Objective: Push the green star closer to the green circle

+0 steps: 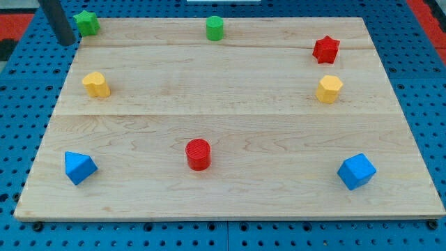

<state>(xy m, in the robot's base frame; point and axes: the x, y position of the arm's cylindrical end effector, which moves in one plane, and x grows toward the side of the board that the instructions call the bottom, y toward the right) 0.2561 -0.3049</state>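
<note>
The green star (87,22) sits at the board's top left corner. The green circle (214,28), a short cylinder, stands at the top middle, well to the star's right. My rod comes down from the top left, and my tip (66,42) rests just left of and slightly below the green star, close to it; I cannot tell if it touches.
A wooden board (230,195) lies on a blue pegboard. On it are a red star (325,49), a yellow hexagon (328,89), a yellow block (96,84), a red cylinder (198,154), a blue block (79,167) and a blue cube (356,171).
</note>
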